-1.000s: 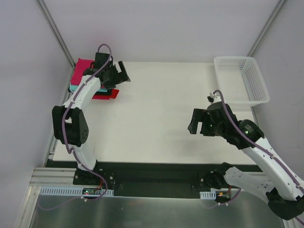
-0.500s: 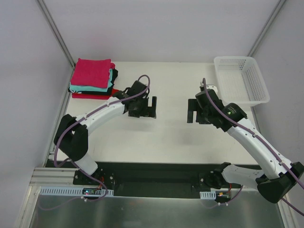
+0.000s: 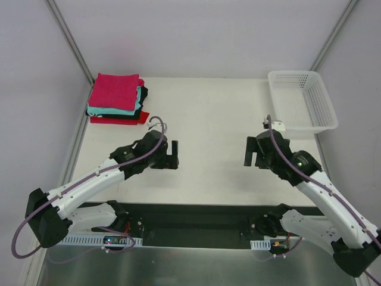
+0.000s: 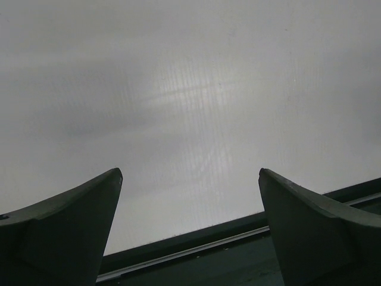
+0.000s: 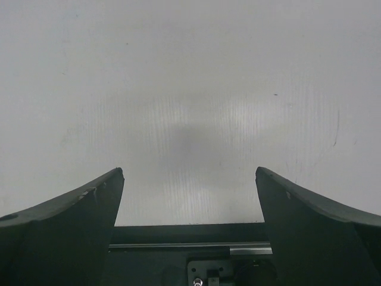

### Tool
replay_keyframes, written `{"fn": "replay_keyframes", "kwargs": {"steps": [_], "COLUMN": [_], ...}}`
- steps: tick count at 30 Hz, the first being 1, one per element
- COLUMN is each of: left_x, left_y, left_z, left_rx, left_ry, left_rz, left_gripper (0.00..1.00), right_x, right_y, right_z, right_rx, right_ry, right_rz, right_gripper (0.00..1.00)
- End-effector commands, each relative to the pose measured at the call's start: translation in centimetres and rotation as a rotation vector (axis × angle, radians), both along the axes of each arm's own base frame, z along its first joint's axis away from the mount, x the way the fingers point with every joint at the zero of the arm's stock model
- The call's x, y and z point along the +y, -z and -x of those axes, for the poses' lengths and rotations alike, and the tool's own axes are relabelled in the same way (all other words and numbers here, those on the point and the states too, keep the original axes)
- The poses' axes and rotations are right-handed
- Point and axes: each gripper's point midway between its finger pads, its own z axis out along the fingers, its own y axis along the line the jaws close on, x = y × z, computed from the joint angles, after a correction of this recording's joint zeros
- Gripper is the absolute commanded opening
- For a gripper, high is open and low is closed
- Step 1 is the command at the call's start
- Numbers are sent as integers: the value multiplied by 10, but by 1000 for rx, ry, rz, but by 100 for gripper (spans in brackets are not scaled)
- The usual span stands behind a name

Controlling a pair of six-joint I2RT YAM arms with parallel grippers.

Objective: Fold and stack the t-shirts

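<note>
four folded t-shirts (image 3: 116,104) sit stacked in the far-left corner of the table (image 3: 208,119). pink tee (image 3: 116,89) is on top with the teal tee (image 3: 122,111) under it. next looks like a black tee (image 3: 141,109), but only a thin edge shows so not certain. red tee (image 3: 119,120) is at the bottom, poking out on the near side. left gripper (image 3: 172,156) hangs over bare table left of centre, on the near side and well apart from the stack, jaws spread wide with nothing in them. in the left wrist view both fingers (image 4: 71,226) sit out at the frame edges, only plain table surface and the dark near rail between them. right gripper (image 3: 253,154) is right of centre at about the same depth, also wide open and holding nothing. in the right wrist view its fingers (image 5: 309,220) show the same, bare table in the gap. open table lies between the two grippers. white mesh basket (image 3: 294,73) sits in the far-right corner, just beyond the right gripper and not touching it.
</note>
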Motion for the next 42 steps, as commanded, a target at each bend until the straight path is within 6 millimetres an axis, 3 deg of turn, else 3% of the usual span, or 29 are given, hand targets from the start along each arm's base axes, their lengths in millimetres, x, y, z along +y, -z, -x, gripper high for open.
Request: {"fn": "replay_keyframes", "kwargs": {"steps": [1, 7, 12, 19, 23, 27, 31, 33, 36, 42], "left_x": [20, 24, 39, 58, 59, 61, 60, 58, 57, 65], "left_y": [-23, -21, -38, -72, -70, -67, -70, -71, -68, -39], "left_z": [-7, -1, -11, -25, -25, -28, -31, -31, -31, -32], "left_rx": [-129, -121, -217, -362, -360, -361, -367, -366, -366, -376], "left_ry": [-68, -67, -111, -123, -117, -122, -109, -107, -124, -105], "left_rz": [18, 21, -10, -89, -99, -128, -149, -137, -118, -180], "left_gripper": [99, 99, 99, 99, 99, 99, 99, 99, 99, 99], "right_x": [-33, -53, -68, -69, -66, -54, -49, -54, -45, -41], "right_y": [-43, -53, -60, -99, -108, -101, -81, -76, -73, -57], "right_z": [5, 19, 17, 4, 0, -6, -9, -2, 2, 0], "right_rx": [-212, -278, -270, -367, -370, -373, -299, -255, -278, -386], "right_ry": [33, 56, 103, 77, 61, 22, -63, -37, -58, -67], "right_rz": [7, 16, 101, 140, 145, 123, 200, 210, 126, 55], "right_gripper": [96, 96, 96, 96, 96, 96, 96, 96, 96, 96]}}
